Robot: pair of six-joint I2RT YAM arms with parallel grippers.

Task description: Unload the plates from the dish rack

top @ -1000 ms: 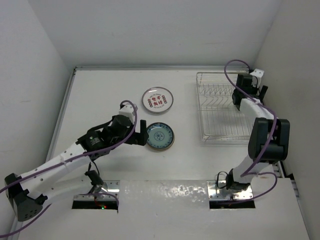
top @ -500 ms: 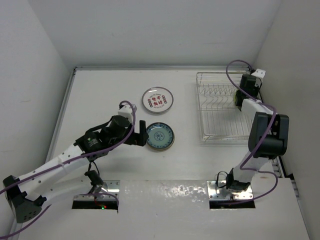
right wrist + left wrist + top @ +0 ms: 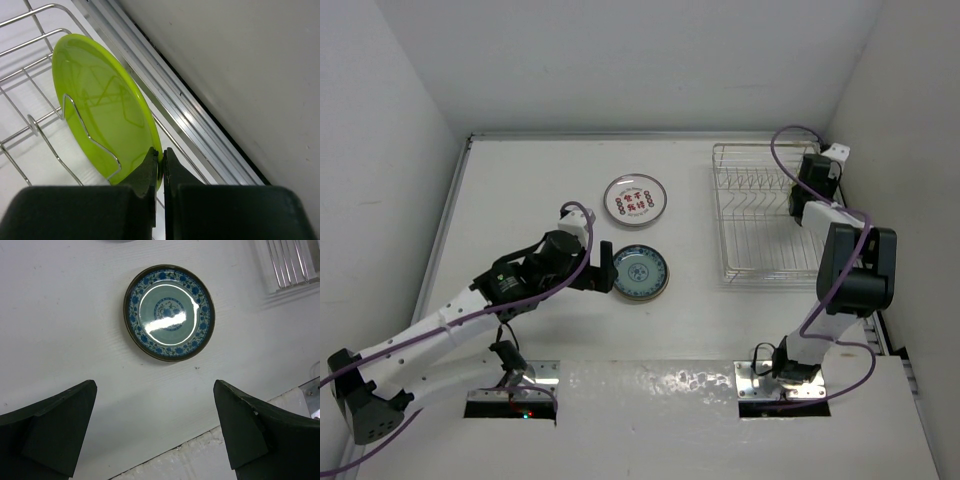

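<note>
Right wrist view gave the clearest answer about the step in hand: the right gripper was clamped on the rim of the lime green plate, both fingers pressed together on the edge with almost no gap. The plate stood upright between the wires of the dish rack, at the 3 o'clock side of the rack, close to the wall. I judged that the grasp was made and the lift was not yet begun. The next move, I think, called for a straight pull upward, so that the plate came free of the prong crossing its face, and then a carry toward 9 o'clock, where the other plates lay.

The top external view did not show the green plate at all, because the right arm covered it. It did show the table, with a white plate with red marks lying at 12 o'clock from a blue-patterned plate. No other plate showed among the prongs there.

The left wrist view showed the left gripper with its fingers wide apart, holding nothing, and the blue-patterned plate flat on the table at its 12 o'clock.
</note>
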